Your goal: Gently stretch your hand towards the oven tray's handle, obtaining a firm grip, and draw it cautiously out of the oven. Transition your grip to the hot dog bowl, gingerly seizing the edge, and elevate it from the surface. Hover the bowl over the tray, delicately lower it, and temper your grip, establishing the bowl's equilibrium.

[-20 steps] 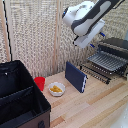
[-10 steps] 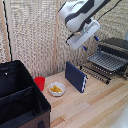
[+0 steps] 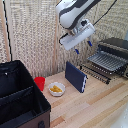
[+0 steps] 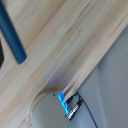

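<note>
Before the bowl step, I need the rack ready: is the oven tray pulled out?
Out: the oven tray juts forward from the oven, its bars exposed.

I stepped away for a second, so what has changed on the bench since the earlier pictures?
The gripper has drifted from above the oven tray toward the exterior view's left, away from the oven, and hangs empty in the air. The hot dog bowl, red cup and blue slab have not moved.

You're seeing the oven tray (image 3: 106, 62) sticking out of the oven (image 3: 116, 49) — a dark wire rack lying flat, its handle (image 3: 98, 73) fronting it. The hot dog bowl (image 3: 55, 89) — small, white, yellowish pieces inside — is sitting upright on the counter (image 3: 95, 107).
</note>
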{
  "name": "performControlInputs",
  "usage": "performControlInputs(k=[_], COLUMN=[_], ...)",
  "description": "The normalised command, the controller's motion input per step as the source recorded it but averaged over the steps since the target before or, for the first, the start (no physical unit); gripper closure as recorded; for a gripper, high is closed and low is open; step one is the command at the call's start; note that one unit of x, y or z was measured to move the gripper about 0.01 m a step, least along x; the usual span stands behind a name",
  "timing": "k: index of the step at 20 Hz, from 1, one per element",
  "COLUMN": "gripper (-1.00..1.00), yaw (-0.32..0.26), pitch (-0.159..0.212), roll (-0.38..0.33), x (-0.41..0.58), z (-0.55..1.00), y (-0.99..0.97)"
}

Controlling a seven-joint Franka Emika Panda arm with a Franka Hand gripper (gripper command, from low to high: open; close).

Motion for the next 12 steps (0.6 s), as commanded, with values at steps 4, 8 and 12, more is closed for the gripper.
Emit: performControlInputs(k=[4,8,12], gripper=[-1.00,-1.00,-1.00], yaw=[-0.080,-0.076,-0.066], pitch=[0.004,-0.001,-0.007], roll=[0.180,0.136,0.084], x=[0.105,0.089,0.071], z=[-0.14,-0.23,-0.32], y=[0.74,0.79,0.75])
